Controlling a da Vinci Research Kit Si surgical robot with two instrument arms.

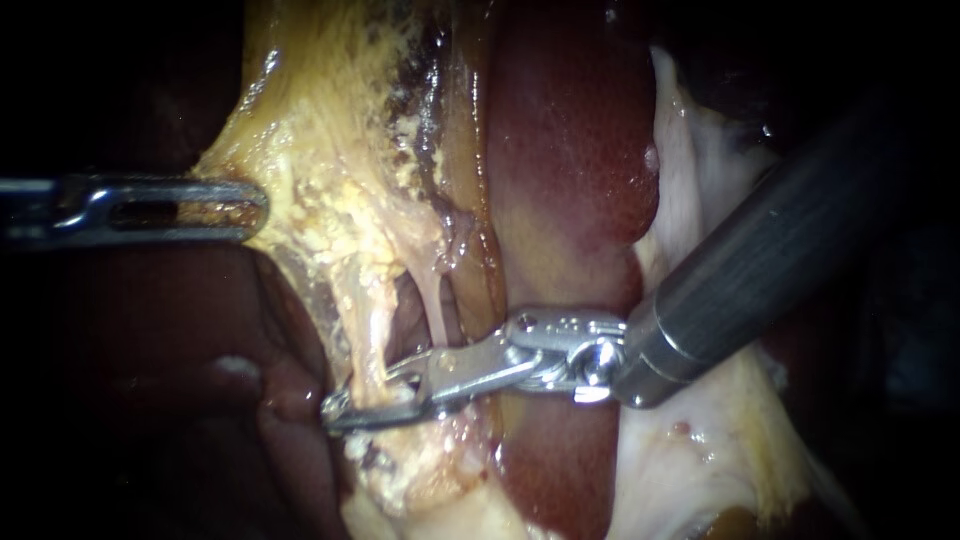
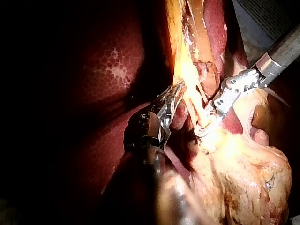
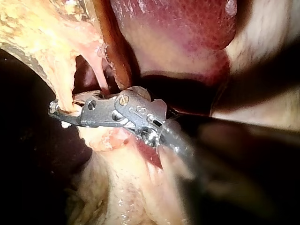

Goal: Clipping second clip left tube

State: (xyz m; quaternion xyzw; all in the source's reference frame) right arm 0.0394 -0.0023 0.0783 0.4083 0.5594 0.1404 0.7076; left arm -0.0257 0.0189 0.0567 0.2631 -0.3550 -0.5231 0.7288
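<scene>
Two tubes cross a small window in the yellow fatty tissue (image 1: 330, 200): the thicker left tube (image 1: 366, 335) and a thin pale right tube (image 1: 437, 312). My right instrument (image 1: 360, 392) comes in from the upper right, and its slim metal jaws close on the left tube from both sides low in the window. The right wrist view shows those jaws (image 3: 58, 111) pinching the tube (image 3: 70, 101). My left instrument (image 1: 255, 208) is shut on the edge of the yellow tissue and holds it out to the left. Its jaws (image 2: 174, 93) also grip that tissue in the left wrist view.
Dark red liver (image 1: 570, 150) lies just right of the tubes, behind the right instrument's wrist (image 1: 560, 350). Pale whitish tissue (image 1: 700, 210) runs under its dark shaft (image 1: 780, 240). More liver (image 1: 200, 350) lies in shadow below the left instrument.
</scene>
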